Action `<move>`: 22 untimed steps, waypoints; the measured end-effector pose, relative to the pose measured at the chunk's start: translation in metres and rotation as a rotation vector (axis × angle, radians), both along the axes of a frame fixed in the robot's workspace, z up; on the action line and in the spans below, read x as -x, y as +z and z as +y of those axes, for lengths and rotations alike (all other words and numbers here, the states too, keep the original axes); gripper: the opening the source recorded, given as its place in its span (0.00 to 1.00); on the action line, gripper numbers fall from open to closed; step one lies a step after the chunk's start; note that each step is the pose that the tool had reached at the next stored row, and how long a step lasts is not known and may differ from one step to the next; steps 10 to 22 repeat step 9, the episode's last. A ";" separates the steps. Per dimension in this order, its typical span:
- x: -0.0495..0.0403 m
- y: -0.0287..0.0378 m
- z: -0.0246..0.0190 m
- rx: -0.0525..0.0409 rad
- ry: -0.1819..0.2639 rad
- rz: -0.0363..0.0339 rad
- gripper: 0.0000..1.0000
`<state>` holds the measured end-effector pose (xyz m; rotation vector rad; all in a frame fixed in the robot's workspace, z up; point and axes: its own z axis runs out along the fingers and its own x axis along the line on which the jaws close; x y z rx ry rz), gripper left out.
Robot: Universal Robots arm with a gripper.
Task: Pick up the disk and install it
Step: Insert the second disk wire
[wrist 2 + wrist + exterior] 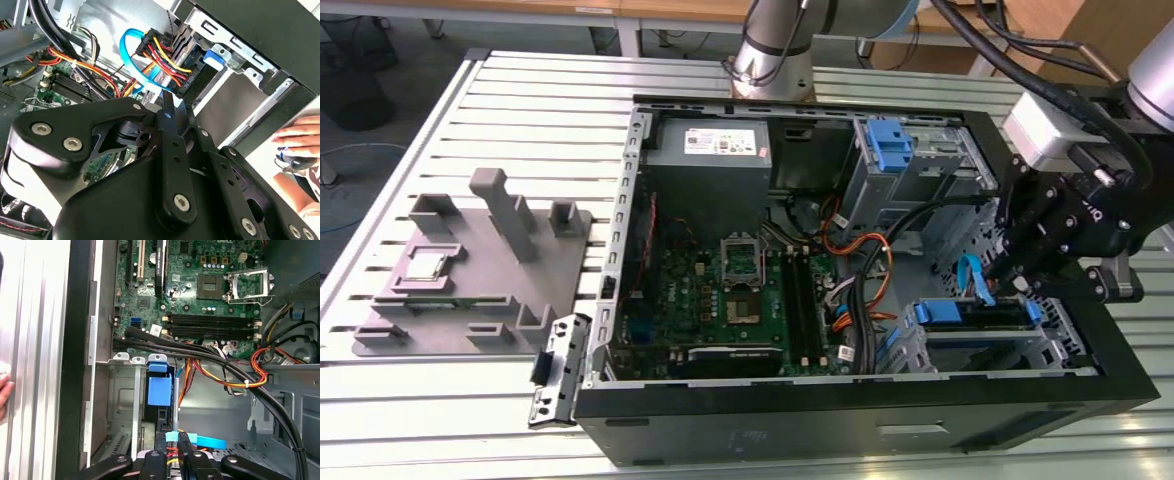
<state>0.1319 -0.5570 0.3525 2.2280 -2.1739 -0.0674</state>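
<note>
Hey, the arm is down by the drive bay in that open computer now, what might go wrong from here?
1. The gripper hangs right by the blue cable and the red and yellow wires plugged in at the disk; it may snag or pull them loose.
2. A person's hand rests well outside the case wall, away from the arm; a long sideways move might strike it.
3. Black cables cross the bay and might catch.
</note>
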 end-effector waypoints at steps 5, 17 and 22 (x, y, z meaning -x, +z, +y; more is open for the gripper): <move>0.0000 0.0027 0.0000 0.0000 0.000 -0.0001 0.24; 0.0000 0.0034 0.0000 0.0001 0.000 0.0000 0.24; 0.0000 0.0034 0.0000 0.0001 0.000 0.0000 0.24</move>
